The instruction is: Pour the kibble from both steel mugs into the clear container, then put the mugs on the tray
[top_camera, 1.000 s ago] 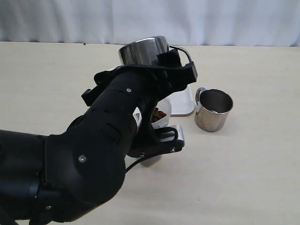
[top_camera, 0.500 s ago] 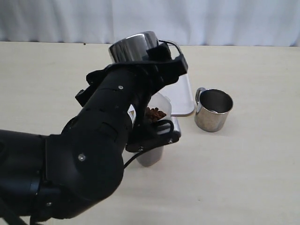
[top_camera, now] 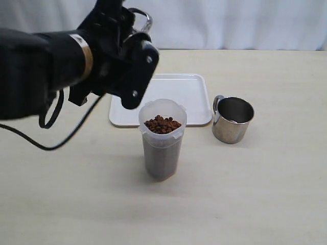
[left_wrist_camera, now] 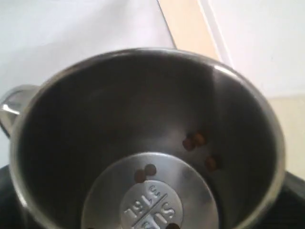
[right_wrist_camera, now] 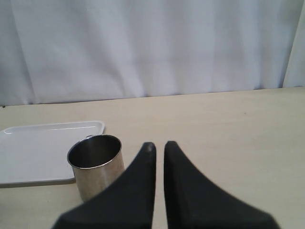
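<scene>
Two steel mugs were counted: the first steel mug [top_camera: 232, 121], standing on the one table [top_camera: 265, 194], and the second steel mug [left_wrist_camera: 119, 109], up off it. There was one clear container [top_camera: 162, 153] and one tray [top_camera: 179, 89]. The kibble [top_camera: 162, 124] heaped in the container was far too many to number. Inside the second steel mug at least five loose pellets [left_wrist_camera: 198, 139] could be counted.

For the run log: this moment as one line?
left gripper: holds steel mug, few kibble inside | right gripper: shut, empty | clear container: kibble-filled | other mug: beside tray
</scene>
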You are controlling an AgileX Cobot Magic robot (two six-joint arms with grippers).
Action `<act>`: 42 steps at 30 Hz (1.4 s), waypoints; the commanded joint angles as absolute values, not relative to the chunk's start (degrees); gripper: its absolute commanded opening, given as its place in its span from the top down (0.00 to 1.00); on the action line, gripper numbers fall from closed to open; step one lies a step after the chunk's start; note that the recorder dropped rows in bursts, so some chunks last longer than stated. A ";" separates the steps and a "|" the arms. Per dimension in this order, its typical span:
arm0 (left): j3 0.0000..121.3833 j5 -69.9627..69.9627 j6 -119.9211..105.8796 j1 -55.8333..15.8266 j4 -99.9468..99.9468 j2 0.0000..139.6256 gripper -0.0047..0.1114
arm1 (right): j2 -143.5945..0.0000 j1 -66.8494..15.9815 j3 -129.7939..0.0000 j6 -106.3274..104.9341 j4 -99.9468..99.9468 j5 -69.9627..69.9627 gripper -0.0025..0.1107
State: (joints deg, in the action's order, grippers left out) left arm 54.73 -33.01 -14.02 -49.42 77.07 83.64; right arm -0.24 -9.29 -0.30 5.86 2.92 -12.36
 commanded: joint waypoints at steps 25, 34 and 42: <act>51.94 43.53 -0.71 -16.00 62.28 92.77 0.96 | 0.00 -9.47 0.00 5.38 2.74 -12.31 0.94; 50.87 23.31 -2.83 -25.97 74.52 81.96 0.96 | 0.00 -9.47 0.00 5.38 2.74 -12.31 0.94; 49.37 0.34 -15.49 -40.58 74.50 77.24 0.96 | 0.00 -9.47 0.00 5.38 2.74 -12.31 0.94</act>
